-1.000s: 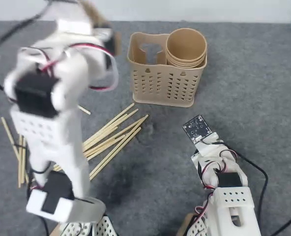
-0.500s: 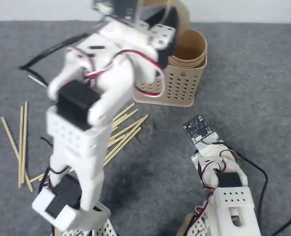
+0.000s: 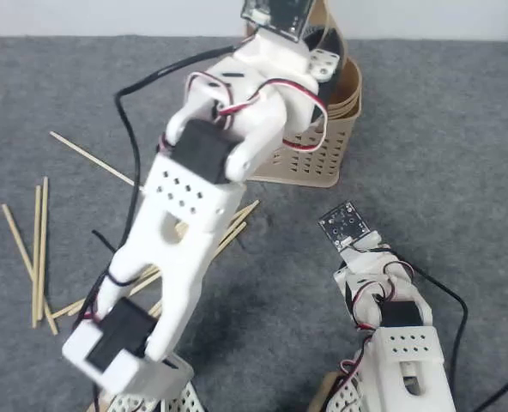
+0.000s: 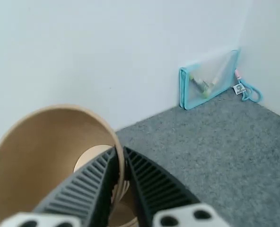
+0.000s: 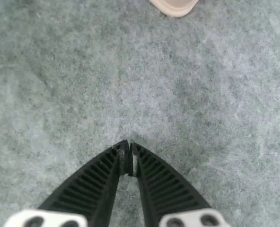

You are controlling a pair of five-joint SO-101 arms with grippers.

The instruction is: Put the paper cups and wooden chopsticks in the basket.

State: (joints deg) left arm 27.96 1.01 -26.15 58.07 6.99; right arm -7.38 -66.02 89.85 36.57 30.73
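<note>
Your left gripper (image 4: pixel 119 150) pinches the rim of a tan paper cup (image 4: pixel 40 151) above the far beige perforated plastic basket (image 3: pixel 310 159); your right gripper (image 5: pixel 129 146) sits clenched, empty, near right.

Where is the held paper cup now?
The left gripper holds the paper cup by its rim above the basket, top centre of the high view.

The paper cup's (image 4: pixel 40 151) rim sits between the left pincer's (image 4: pixel 119 163) jaws, above the basket (image 3: pixel 314 159). Wooden chopsticks (image 3: pixel 38 249) lie on the worktop (image 3: pixel 443 154), some close to it.
</note>
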